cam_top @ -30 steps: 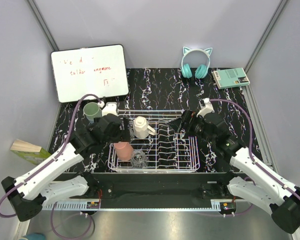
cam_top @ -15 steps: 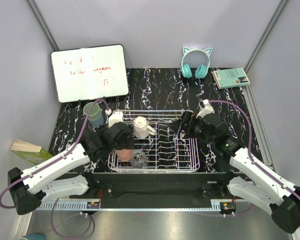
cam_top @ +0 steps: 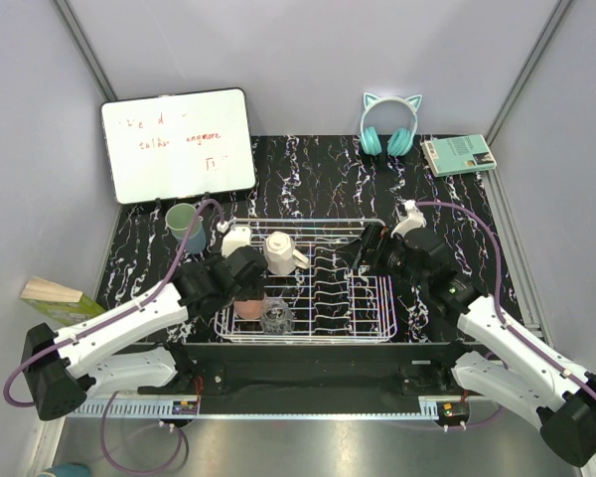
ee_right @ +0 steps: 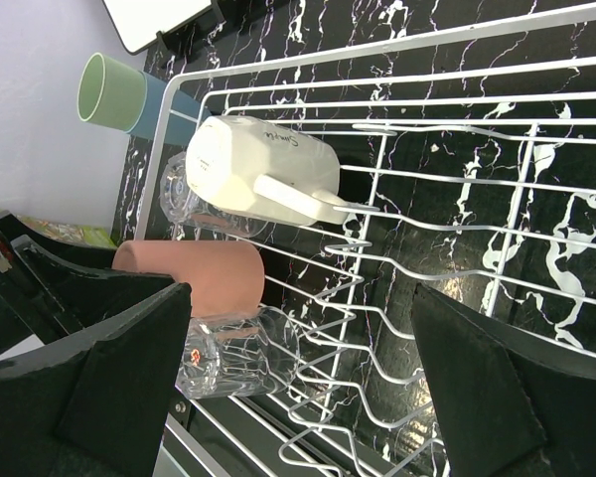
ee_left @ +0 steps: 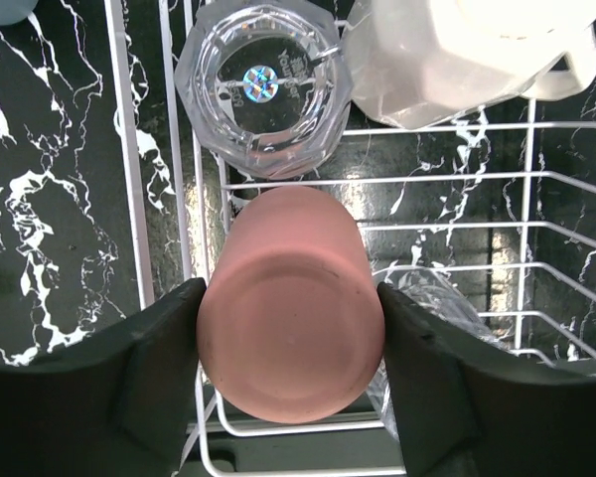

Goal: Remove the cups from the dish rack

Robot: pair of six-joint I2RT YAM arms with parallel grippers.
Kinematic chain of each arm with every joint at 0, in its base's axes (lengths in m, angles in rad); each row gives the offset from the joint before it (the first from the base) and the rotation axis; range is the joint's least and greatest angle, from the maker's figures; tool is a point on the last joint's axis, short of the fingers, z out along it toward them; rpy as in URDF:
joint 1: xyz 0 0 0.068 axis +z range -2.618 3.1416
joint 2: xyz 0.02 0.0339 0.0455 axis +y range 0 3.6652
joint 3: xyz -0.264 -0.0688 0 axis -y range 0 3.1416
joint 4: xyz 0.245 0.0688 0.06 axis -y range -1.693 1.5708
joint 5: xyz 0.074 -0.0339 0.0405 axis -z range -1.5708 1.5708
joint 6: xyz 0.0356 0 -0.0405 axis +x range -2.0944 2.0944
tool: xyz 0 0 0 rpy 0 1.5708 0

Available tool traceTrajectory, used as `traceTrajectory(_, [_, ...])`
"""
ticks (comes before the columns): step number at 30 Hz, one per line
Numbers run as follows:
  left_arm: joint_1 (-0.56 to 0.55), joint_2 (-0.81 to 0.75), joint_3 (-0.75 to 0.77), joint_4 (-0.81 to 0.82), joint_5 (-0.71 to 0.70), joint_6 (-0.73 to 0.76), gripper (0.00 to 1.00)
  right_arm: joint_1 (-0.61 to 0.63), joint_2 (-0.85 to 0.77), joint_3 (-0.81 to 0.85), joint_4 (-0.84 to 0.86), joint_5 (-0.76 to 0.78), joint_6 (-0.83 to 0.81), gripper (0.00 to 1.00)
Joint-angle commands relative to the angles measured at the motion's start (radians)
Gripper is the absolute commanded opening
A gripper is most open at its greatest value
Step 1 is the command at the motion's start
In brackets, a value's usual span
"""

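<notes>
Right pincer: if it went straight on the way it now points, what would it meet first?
Probably the dish rack: the open right pincer aims into its bare wire middle, so the wires come first. The cream mug seems to lie off to one side of that line. Depth is hard to judge here.

White wire dish rack, rectangular, rows of upright tines. Cups at its left end: pink tumbler base up near the front; clear glass base up just behind it; second clear glass beside the pink one; cream mug base up, handle sideways. Green tumbler nested in blue tumbler, upright on the table outside the far-left corner.
</notes>
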Motion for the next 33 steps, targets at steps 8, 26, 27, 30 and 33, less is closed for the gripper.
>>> traceTrajectory(8, [-0.012, 0.019, -0.019, 0.046, 0.002, 0.003, 0.0, -0.001, -0.012, -0.001, 0.016, 0.018, -0.005, 1.0])
traceTrajectory(26, [-0.013, -0.006, 0.427, -0.001, -0.024, 0.206, 0.0, -0.001, -0.065, -0.004, -0.006, 0.035, 0.0, 1.0])
traceTrajectory(27, [-0.013, -0.007, 0.438, 0.035, -0.021, 0.229, 0.0, -0.001, -0.068, -0.006, -0.006, 0.033, 0.001, 1.0])
traceTrajectory(30, [-0.012, -0.032, 0.43, 0.168, 0.026, 0.264, 0.0, -0.001, -0.075, -0.012, -0.006, 0.026, 0.007, 1.0])
traceTrajectory(33, [-0.012, -0.076, 0.352, 0.354, 0.112, 0.28, 0.0, -0.001, -0.09, -0.013, 0.002, 0.016, 0.015, 1.0])
